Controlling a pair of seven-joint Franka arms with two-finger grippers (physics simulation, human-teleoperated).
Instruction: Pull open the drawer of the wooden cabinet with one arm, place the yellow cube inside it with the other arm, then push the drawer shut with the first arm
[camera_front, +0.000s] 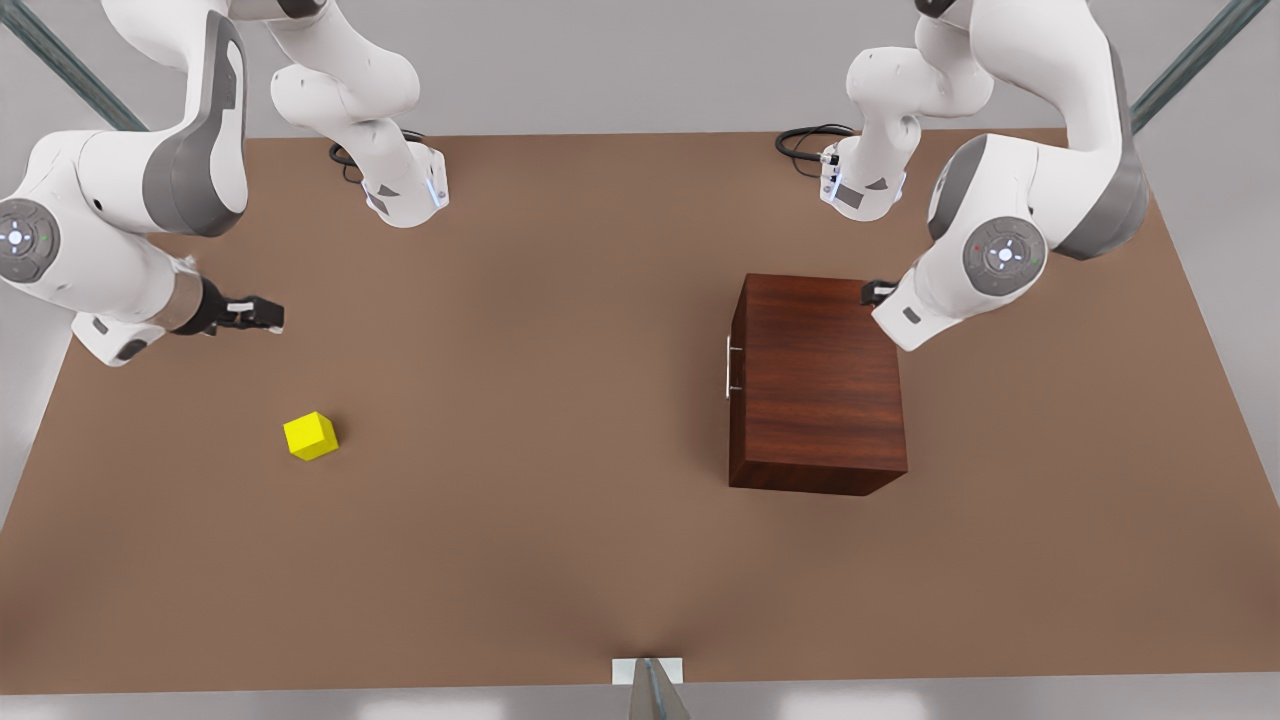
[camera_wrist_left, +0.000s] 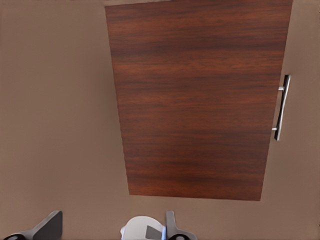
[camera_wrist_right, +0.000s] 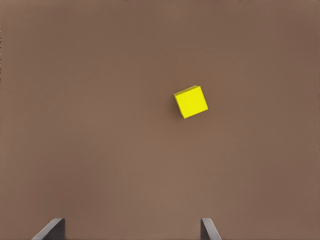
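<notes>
**Still closed: cabinet drawer flush, cube out on the open table**

Broadly, the brown table (camera_front: 560, 420) carries everything, with two white Franka arms reaching in from the far edge. The wooden cabinet (camera_front: 818, 385) stands toward the front view's right, a dark reddish-brown box resting squarely on the tabletop. Its drawer (camera_front: 737, 380) faces the front view's left and sits flush with the cabinet body, fully pushed in; the thin silver bar handle (camera_front: 730, 367) runs along that face, and in the left wrist view the same handle (camera_wrist_left: 281, 107) shows at the edge of the cabinet top.

The left gripper (camera_front: 878, 292) hangs at the cabinet's far corner, above its top panel, mostly hidden behind the arm's wrist in the front view. In its wrist view its two fingers (camera_wrist_left: 49, 226) stand spread apart with nothing between them.

The right gripper (camera_front: 272, 315) hovers over the table on the front view's left, well away from the cabinet. Its fingers (camera_wrist_right: 51, 229) are likewise parted wide and empty.

The yellow cube (camera_front: 310, 436) lies on bare tabletop near the right gripper, toward the near edge from it, turned slightly askew, touched by neither gripper and far from the drawer.
</notes>
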